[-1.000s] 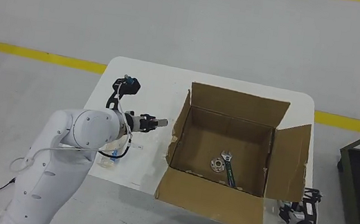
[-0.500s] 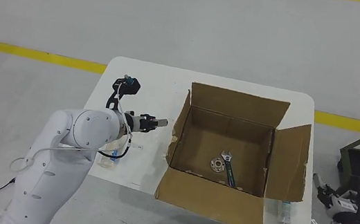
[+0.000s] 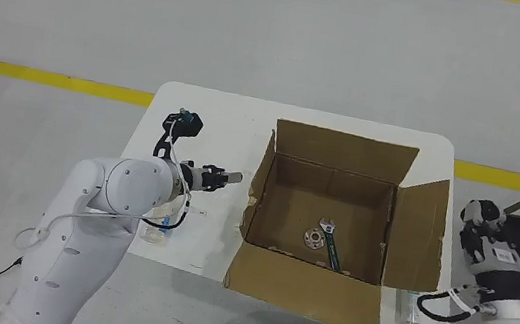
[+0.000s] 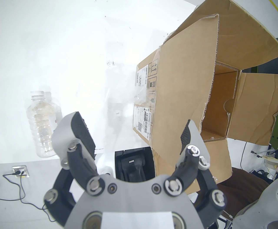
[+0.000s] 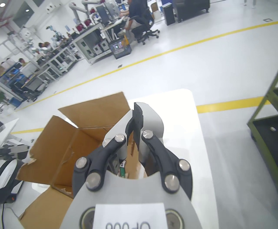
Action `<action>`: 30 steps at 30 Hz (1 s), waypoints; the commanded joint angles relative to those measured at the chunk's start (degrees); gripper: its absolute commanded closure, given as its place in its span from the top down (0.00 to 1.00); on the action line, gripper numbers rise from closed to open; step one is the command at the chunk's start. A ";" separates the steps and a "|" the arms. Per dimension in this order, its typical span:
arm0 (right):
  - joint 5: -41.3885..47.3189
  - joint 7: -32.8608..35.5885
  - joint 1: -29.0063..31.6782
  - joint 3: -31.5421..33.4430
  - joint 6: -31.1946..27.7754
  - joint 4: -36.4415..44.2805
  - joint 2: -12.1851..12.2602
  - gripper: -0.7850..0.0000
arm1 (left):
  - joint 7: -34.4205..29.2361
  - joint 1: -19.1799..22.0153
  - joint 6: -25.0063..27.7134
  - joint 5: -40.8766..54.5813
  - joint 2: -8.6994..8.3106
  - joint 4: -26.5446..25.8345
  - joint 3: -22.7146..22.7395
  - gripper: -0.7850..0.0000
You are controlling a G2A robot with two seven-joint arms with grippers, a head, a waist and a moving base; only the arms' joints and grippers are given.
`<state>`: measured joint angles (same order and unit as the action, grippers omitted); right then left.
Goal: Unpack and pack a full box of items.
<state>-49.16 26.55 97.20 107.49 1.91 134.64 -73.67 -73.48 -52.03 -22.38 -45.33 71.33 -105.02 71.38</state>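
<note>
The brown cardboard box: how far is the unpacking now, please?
Done: the brown cardboard box stands open on the white table; a clear plastic bottle is out near the left arm, and a second clear bottle is by the box's right flap. In hand: nothing; the left jaws are open, the right jaws shut, both empty. Left: a green-handled wrench and a round metal ring lie inside; repacking seems not begun.

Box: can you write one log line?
box: open | inside: wrench, round part | left hand: open | right hand: shut

I see box (image 3: 304, 292) on table (image 3: 221, 121) | wrench (image 3: 331, 244) beside ring (image 3: 313, 237) inside | bottle (image 4: 42, 128) left of box | second bottle (image 3: 407, 307) at right-front
</note>
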 commanded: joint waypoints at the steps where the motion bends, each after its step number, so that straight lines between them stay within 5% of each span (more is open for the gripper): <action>1: -4.75 1.75 -1.31 -4.07 -1.52 0.00 0.23 0.00 | 0.00 0.00 0.00 0.00 0.00 0.00 0.00 1.00; 9: -23.40 11.33 -5.01 -21.99 0.75 -2.65 0.37 0.00 | 0.00 0.00 0.00 0.00 0.00 0.00 0.00 1.00; 15: -34.06 16.57 -11.28 -33.43 9.97 -13.75 -0.69 0.00 | 0.00 0.00 0.00 0.00 0.00 0.00 0.00 1.00; 21: -33.62 25.03 -18.38 -37.69 16.66 -24.17 -1.97 0.00 | 0.00 0.00 0.00 0.00 0.00 0.00 0.00 1.00; 30: -33.62 25.03 -18.38 -37.69 16.66 -24.17 -1.97 0.00 | 7.75 -1.76 0.29 -2.24 -0.24 -0.25 1.13 1.00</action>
<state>-82.79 51.58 78.83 69.80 18.57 110.48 -75.64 -66.42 -53.73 -21.77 -47.65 71.08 -105.14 72.27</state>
